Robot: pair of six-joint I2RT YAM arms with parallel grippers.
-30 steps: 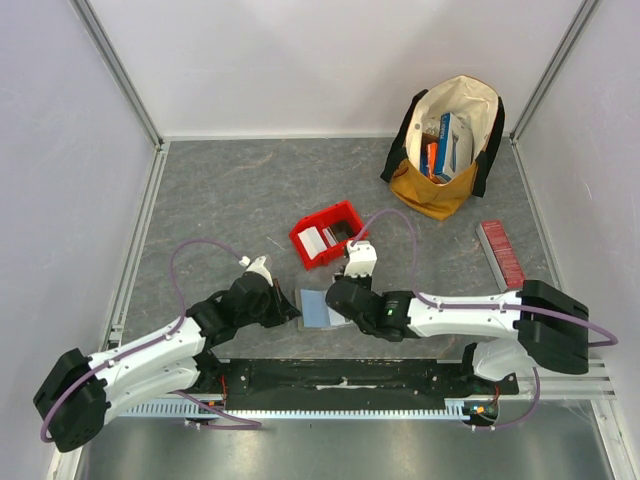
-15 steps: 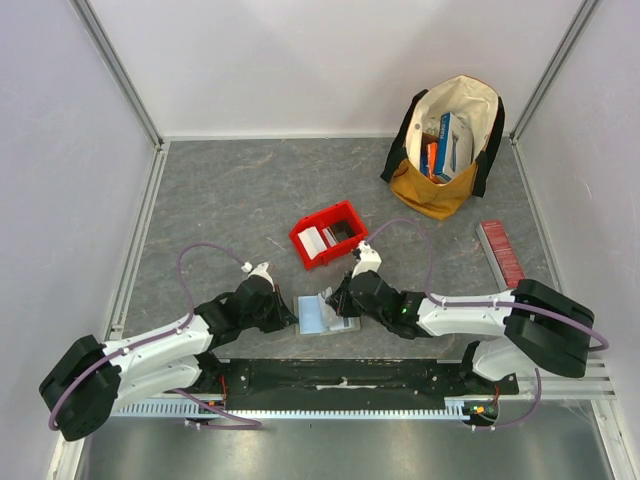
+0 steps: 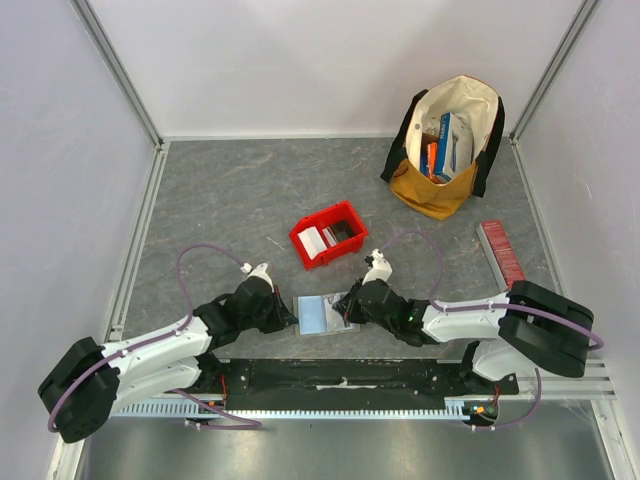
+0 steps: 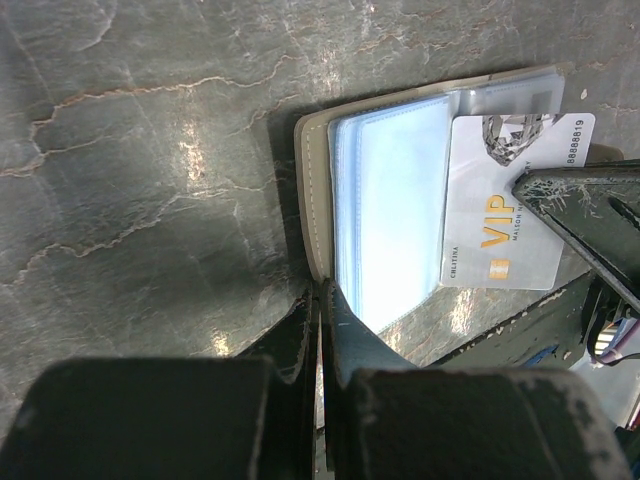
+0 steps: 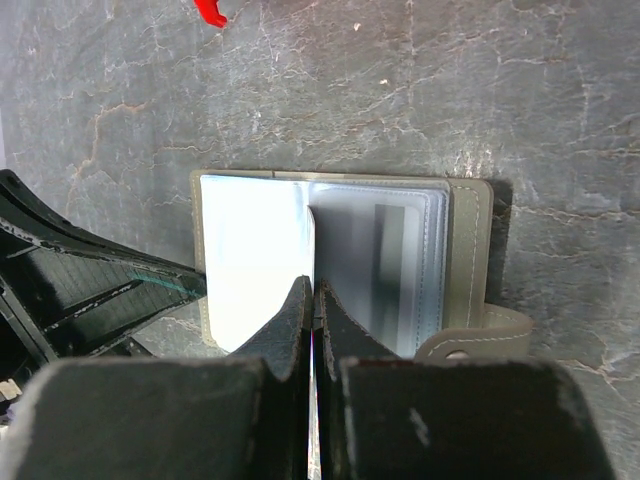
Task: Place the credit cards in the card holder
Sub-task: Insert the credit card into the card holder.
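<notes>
Card holder lies open on the grey table just ahead of the arm bases, olive cover down and clear sleeves fanned, right between the two claws. Left claw is clenched on the holder's edge, pinning it. Right claw, the nearer one for the feed, pinches a white card marked VIP in gold. The sleeves lie directly to its left, and whether the card's leading edge is in a pocket I can't tell.

Left wrist: card right edge hidden behind right claw, small print too blurred to read. Right wrist: card edge-on, face unseen; bin cut by top edge. Top: left claw and right claw cover holder ends.
</notes>
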